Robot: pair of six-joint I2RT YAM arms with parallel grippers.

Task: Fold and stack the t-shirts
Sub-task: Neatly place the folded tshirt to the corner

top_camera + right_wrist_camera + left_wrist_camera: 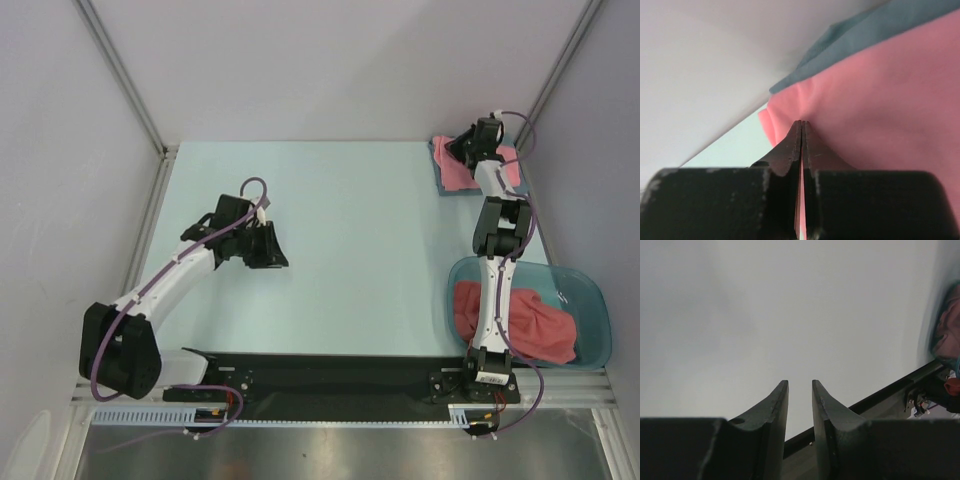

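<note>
A salmon-pink t-shirt [462, 172] lies on the grey-blue cloth [444, 186] at the far right corner of the table. My right gripper [453, 151] is down on its left edge and shut on a pinch of the pink fabric. In the right wrist view the t-shirt [880, 100] bunches at the closed gripper [802, 122], with the cloth [880, 22] behind it. More pink t-shirts [545, 325] lie crumpled in the teal tub [592, 300]. My left gripper [268, 248] hangs over the bare table left of centre; in the left wrist view it [800, 382] is slightly open and empty.
The teal tub stands at the near right beside the right arm's base; it shows blurred at the right edge of the left wrist view [946, 330]. A black bar [330, 375] runs along the near edge. Grey walls close in the far side and both sides.
</note>
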